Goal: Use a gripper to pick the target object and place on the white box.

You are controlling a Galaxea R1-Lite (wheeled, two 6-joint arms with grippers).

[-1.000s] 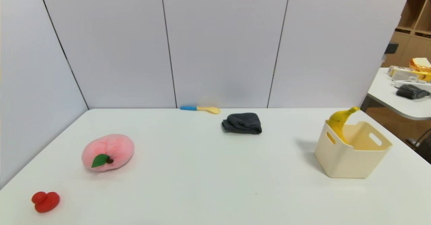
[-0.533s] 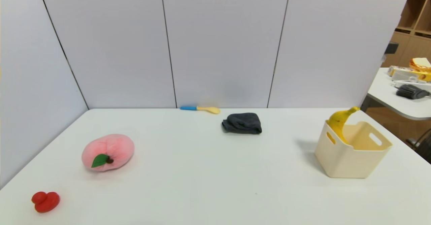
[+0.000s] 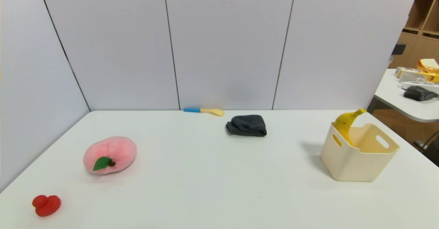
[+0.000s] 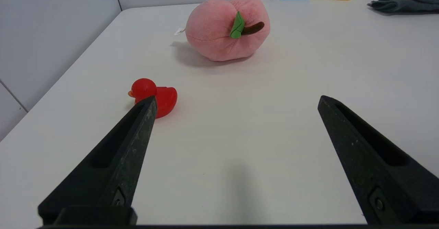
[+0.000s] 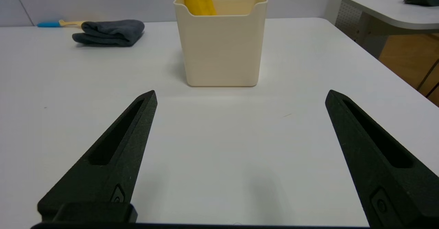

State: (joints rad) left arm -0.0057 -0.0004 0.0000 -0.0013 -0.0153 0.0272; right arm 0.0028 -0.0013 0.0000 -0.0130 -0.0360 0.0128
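I see the banana (image 3: 344, 126) standing in the white box (image 3: 356, 160) near the worktop (image 3: 212, 174) right edge at 3 o'clock, leaning on its far-left corner, right gripper (image 5: 240, 95) jaws spread before the box, left gripper (image 4: 236, 100) jaws spread, red duck (image 4: 154, 95) at 11 o'clock, open worktop between.

Lower part of the banana (image 3: 344, 123) hidden behind the near wall of the white box (image 3: 356, 164); tip cut off at the frame edge in the right wrist view. Neither arm visible from the head camera. Clutter on the neighbouring table (image 3: 408, 102) too small to identify.
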